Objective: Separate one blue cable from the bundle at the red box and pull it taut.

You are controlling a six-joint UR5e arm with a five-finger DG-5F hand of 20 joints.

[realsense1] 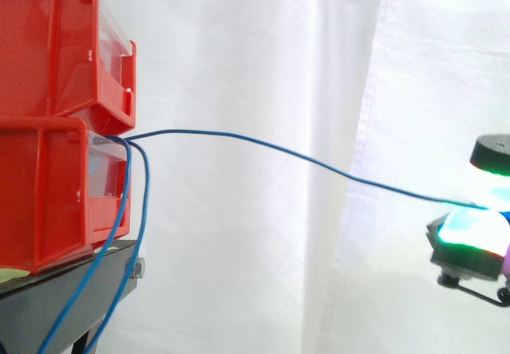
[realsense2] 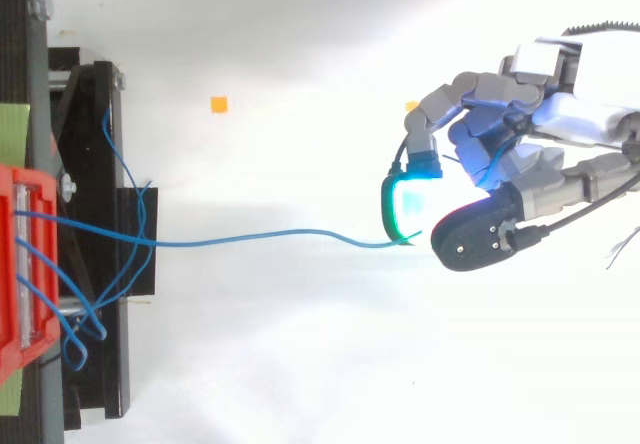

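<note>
Two red bins (realsense1: 60, 123) are stacked on a black stand (realsense1: 56, 290) at the left. From the lower bin's front a bundle of thin blue cables (realsense2: 95, 294) hangs down in loops. One blue cable (realsense1: 263, 144) runs apart from the bundle, out to the right in a shallow upward-bowed curve. Its far end (realsense2: 385, 244) is pinched between the glowing pads of my hand (realsense2: 500, 164), whose fingers are curled round it. In the side view the hand (realsense1: 474, 234) sits at the right edge, lower than the bin's opening.
A white curtain (realsense1: 319, 67) hangs behind the work. Two small orange markers (realsense2: 218, 105) lie on the white floor between the stand and the hand. The black stand's frame (realsense2: 100, 234) juts out past the bins.
</note>
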